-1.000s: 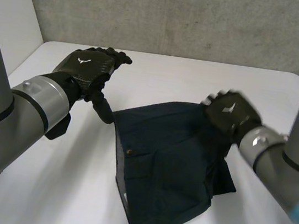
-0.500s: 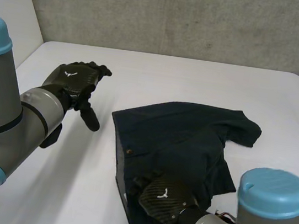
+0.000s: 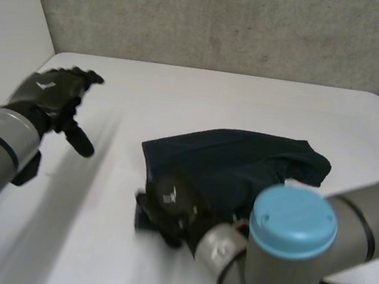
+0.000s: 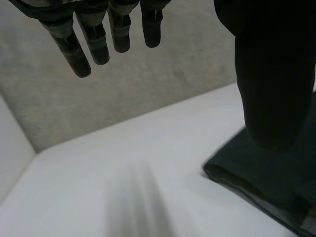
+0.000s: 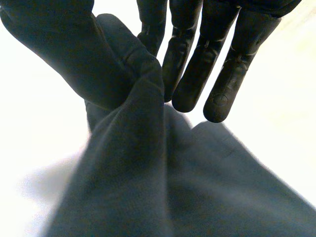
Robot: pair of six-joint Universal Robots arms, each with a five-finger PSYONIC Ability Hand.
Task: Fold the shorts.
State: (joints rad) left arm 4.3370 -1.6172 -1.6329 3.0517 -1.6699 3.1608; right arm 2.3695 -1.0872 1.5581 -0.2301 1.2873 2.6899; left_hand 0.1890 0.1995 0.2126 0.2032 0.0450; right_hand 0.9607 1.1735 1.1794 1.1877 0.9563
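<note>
Right wrist view: right hand (image 5: pixel 64 49) pinching the shorts (image 5: pixel 148 187).
I'd draw the fold across evenly; left hand (image 4: pixel 96 42) hangs open, empty.

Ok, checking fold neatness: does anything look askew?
Yes: the shorts lie rumpled and crooked, not flat, with a ridge of cloth pinched up by the right hand at their near corner. The left hand is open, off them.

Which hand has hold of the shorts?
The right hand: it pinches a fold of the shorts against its thumb. The left hand hangs open, clear of them.
</note>
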